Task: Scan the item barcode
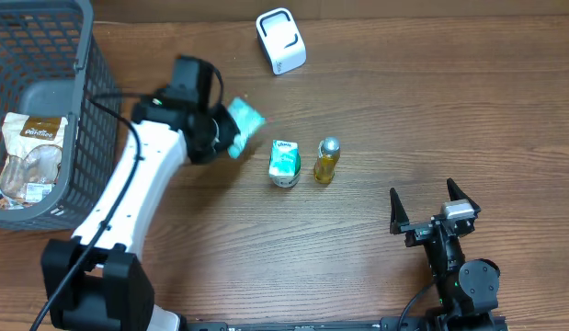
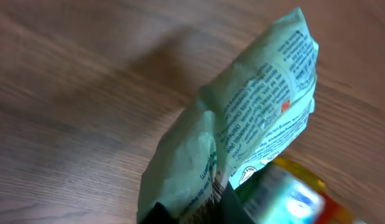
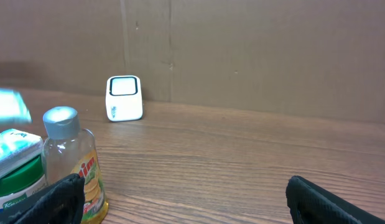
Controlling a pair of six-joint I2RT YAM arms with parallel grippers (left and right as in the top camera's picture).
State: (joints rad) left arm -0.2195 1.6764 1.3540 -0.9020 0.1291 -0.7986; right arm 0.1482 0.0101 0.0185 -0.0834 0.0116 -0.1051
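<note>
Pinched at the bottom edge of the left wrist view, the pouch (image 2: 254,124) stands up out of the left gripper (image 2: 193,211), whose dark fingers (image 2: 156,215) are closed on its lower end. Overhead, the same pale green pouch (image 1: 244,124) hangs off the table a little left of centre, well apart from the white scanner (image 1: 280,40) at the top middle of the frame. It looks like thin printed film: light, soft and crinkly, creased along its length, likely to flop or fold if it is swung fast. Fine dark bars that may be the barcode sit right beside the fingers, so the hold probably crowds the code. A pinch on a plain sealed edge, away from the print, would suit it better, with the panel kept flat toward the scanner's window. Squeezing harder should do no harm, though the film may slip. Just right of centre a green-and-white tub (image 1: 284,163) and a small yellow bottle (image 1: 326,160) stand side by side on the table (image 1: 431,101). At the lower right the right gripper (image 1: 422,193) rests with its jaws spread wide and nothing between them. A grey basket (image 1: 82,92) fills the upper left corner.
</note>
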